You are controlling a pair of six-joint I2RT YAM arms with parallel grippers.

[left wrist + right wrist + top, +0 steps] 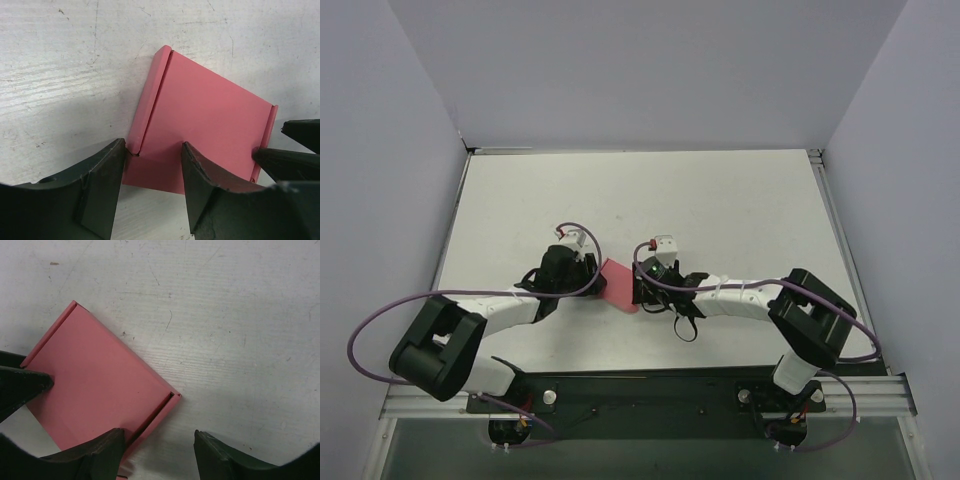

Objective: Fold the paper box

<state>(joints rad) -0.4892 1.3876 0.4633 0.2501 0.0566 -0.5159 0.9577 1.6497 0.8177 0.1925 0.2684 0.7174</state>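
Note:
The paper box is a flat pink-red card lying on the white table between my two grippers. In the left wrist view the box has a raised side flap on its left edge. Its near corner sits between the jaws of my left gripper, which stand apart; the left finger touches the flap's end. In the right wrist view the box lies to the left. My right gripper is open: its left finger rests at the box's flap edge, its right finger over bare table.
Each wrist view shows the other gripper's dark fingers at the box's far edge. Grey walls stand round the table on three sides. The arm bases sit on a rail at the near edge.

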